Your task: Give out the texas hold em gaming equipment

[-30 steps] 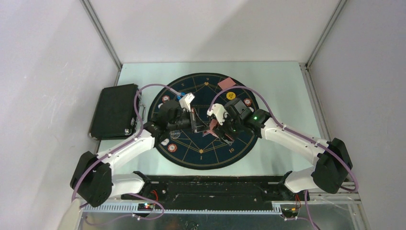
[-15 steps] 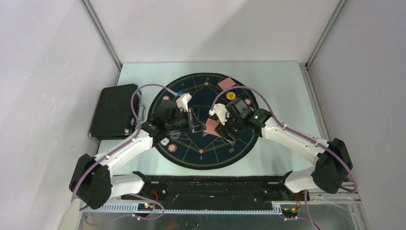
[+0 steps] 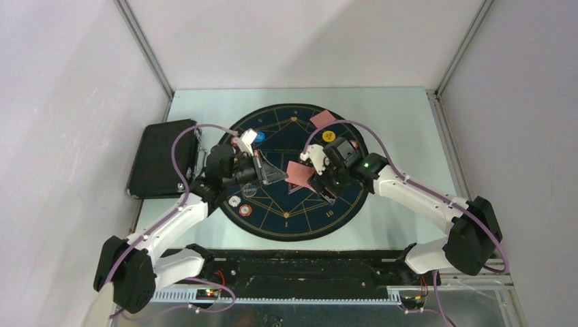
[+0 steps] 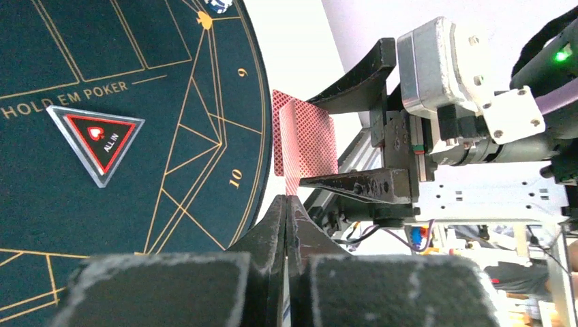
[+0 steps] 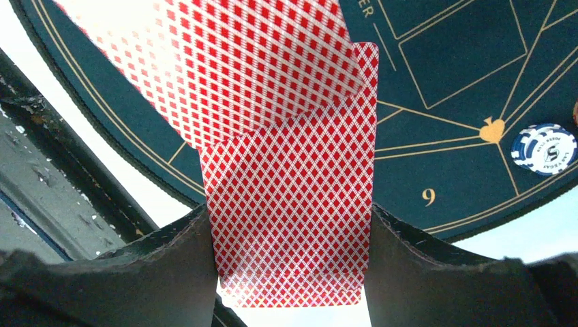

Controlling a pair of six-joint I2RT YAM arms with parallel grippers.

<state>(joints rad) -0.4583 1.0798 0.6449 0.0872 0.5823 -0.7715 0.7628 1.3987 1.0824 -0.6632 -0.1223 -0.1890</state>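
My right gripper [image 3: 315, 178] grips a few pink-backed playing cards [image 3: 298, 174], held above the middle of the dark round mat [image 3: 293, 225]. In the right wrist view the cards [image 5: 293, 204] sit between the fingers, with one fanned out. My left gripper [image 3: 271, 173] is to their left, shut [image 4: 287, 204], with a thin pale card edge between its fingers. The red triangular token [image 4: 95, 139] lies on the mat. The right gripper [image 4: 354, 122] and its cards [image 4: 303, 136] show ahead. One pink card [image 3: 322, 117] and a yellow chip [image 3: 328, 135] lie at the mat's far side.
A black case [image 3: 162, 158] lies left of the mat. Chips [image 3: 235, 201] lie on the mat's near left, under the left arm. A blue chip [image 5: 545, 150] sits near the mat's rim. White walls enclose the table on three sides.
My left gripper has drawn back to the left, away from the cards in my right gripper. The right gripper's cards have shifted slightly left and farther.
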